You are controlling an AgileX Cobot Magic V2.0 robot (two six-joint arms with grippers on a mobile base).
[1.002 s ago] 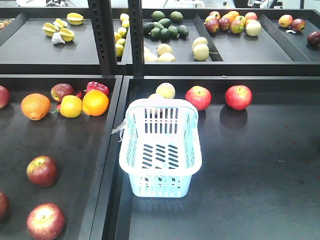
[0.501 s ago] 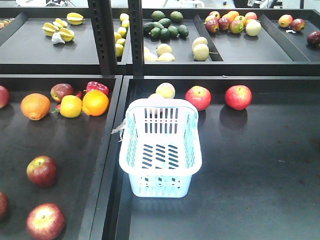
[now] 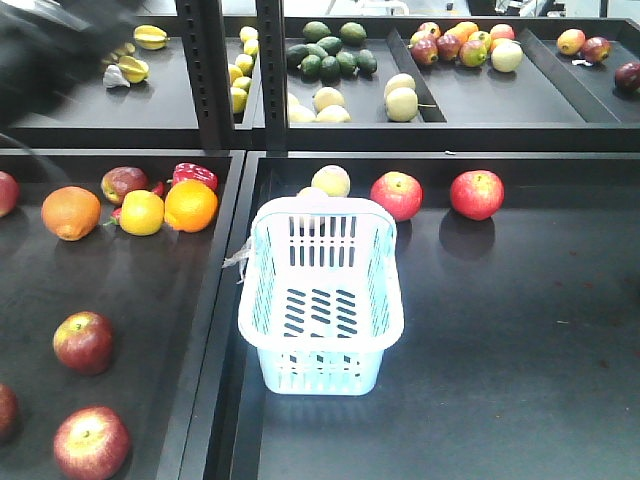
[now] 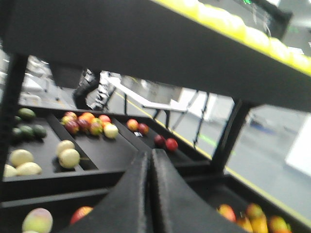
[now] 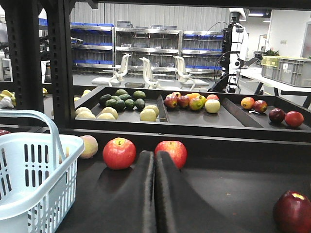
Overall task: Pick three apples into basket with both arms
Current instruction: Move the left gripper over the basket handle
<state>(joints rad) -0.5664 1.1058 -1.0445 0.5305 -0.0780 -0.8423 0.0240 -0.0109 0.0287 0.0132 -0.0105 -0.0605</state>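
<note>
The pale blue basket point(image 3: 320, 300) stands empty at the left end of the right tray; its rim and handle also show in the right wrist view point(image 5: 34, 165). Three dark red apples with yellow-green patches lie in the front of the left tray point(image 3: 83, 342) point(image 3: 91, 442) point(image 3: 4, 410). My left arm point(image 3: 50, 45) is a black blur at the top left, high above them. The left gripper point(image 4: 149, 153) is shut and empty, facing the upper shelf. My right gripper point(image 5: 154, 154) is shut and empty, low over the right tray, right of the basket.
Two bright red apples point(image 3: 397, 195) point(image 3: 476, 194) and a pale yellow one point(image 3: 331, 181) lie behind the basket. Oranges point(image 3: 190, 205), a lemon and a red apple point(image 3: 123, 183) sit at the left tray's back. A black upright post point(image 3: 205, 70) divides the upper shelves.
The blurred black left arm has come into the front view at the top left. The basket and fruit have not moved.
</note>
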